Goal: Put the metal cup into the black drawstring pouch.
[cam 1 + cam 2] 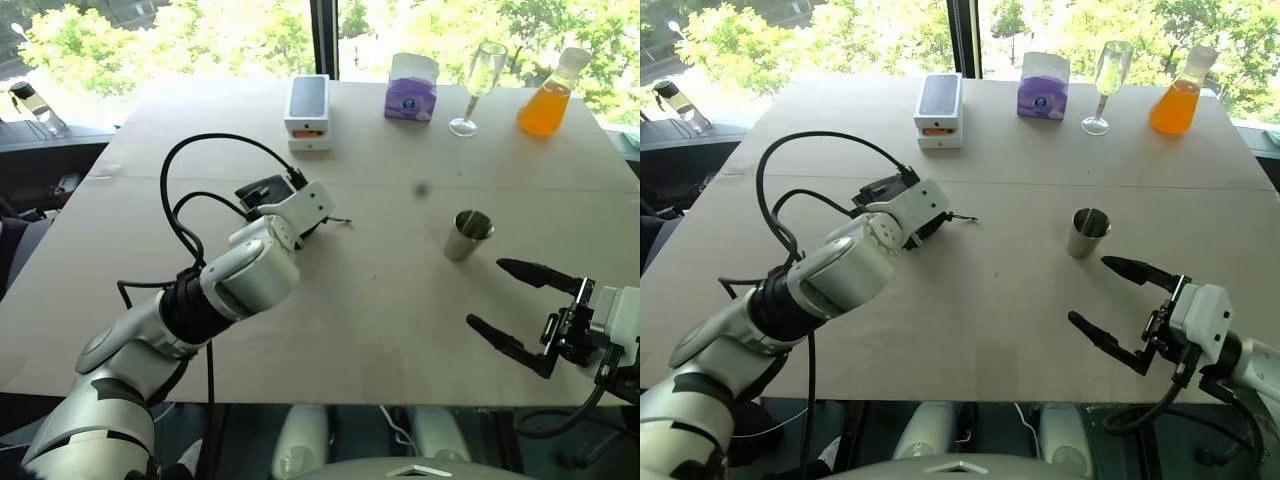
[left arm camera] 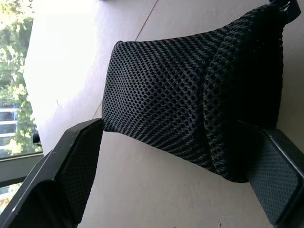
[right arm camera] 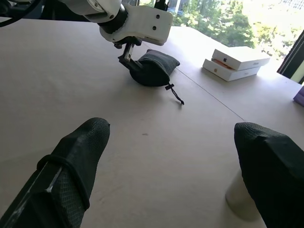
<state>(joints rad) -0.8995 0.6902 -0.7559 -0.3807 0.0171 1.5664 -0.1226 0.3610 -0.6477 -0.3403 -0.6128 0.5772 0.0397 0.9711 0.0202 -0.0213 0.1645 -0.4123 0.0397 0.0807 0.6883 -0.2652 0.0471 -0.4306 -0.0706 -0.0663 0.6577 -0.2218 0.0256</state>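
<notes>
Metal cup (image 1: 467,235): upright on the table (image 1: 380,320), right of centre in the left eye view, free of both grippers.
Black drawstring pouch (image 3: 153,67): flat on the table, left of centre, cord trailing toward the cup.
Left gripper (image 2: 175,161): fingers spread wide, one on each side of the pouch; contact cannot be told.
Right gripper (image 1: 515,305): lower right, fingers spread, holding nothing, near the cup.
Far edge: white boxes (image 1: 308,110), purple box (image 1: 411,88), stemmed glass (image 1: 478,85), orange flask (image 1: 548,98).
</notes>
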